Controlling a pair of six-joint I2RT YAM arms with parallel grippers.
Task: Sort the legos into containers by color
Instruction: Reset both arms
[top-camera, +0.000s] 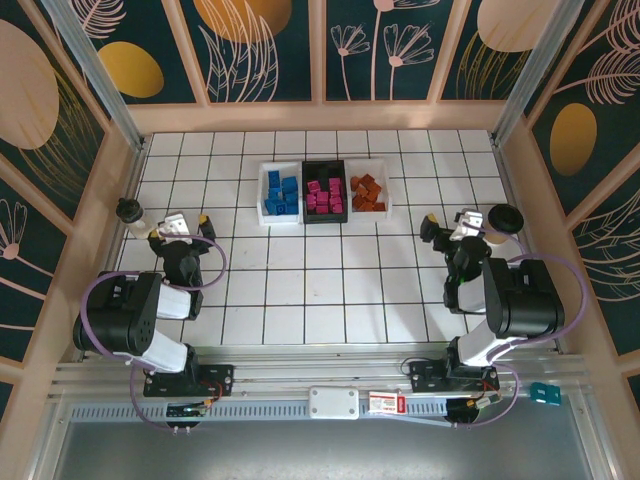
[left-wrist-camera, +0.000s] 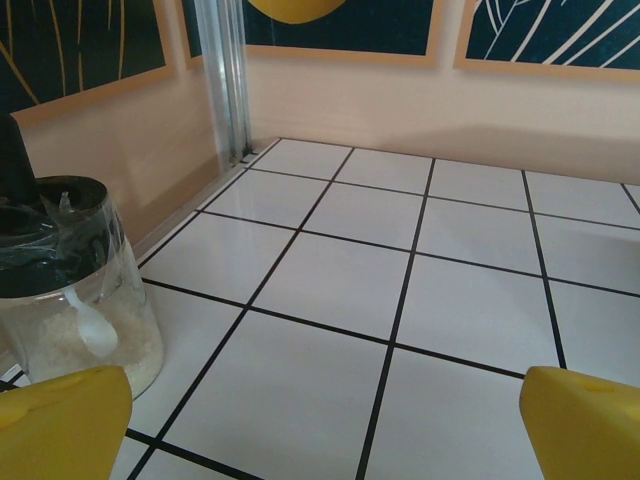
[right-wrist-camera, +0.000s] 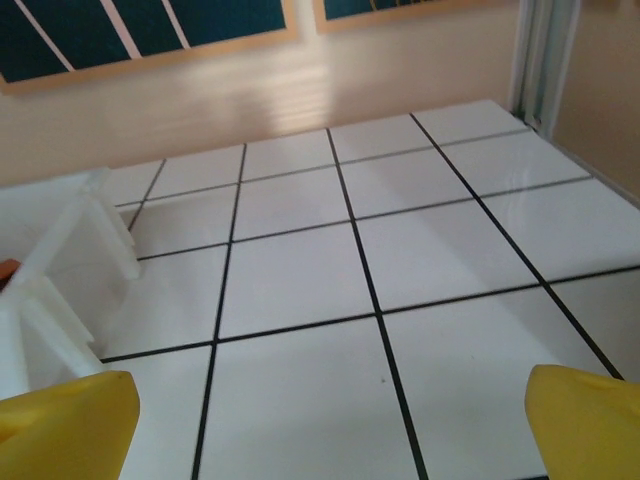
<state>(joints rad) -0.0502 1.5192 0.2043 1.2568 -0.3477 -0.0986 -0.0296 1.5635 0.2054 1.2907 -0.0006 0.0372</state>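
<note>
As I look from above, left gripper (top-camera: 178, 224) stands near, its fingers wide apart, holding nothing | right gripper (top-camera: 450, 222) the same, fingers apart and empty | farther, in one row just beside each other: blue legos (top-camera: 280, 192) in left white bin (top-camera: 279, 221), pink legos (top-camera: 324, 196) in black bin (top-camera: 324, 164), orange legos (top-camera: 367, 192) in right white bin (top-camera: 370, 212)

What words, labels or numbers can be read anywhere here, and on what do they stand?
Nothing here can be read.
Red-and-white sticker by the front rail: its print is too small to read.
Cup: no label shows.
</note>
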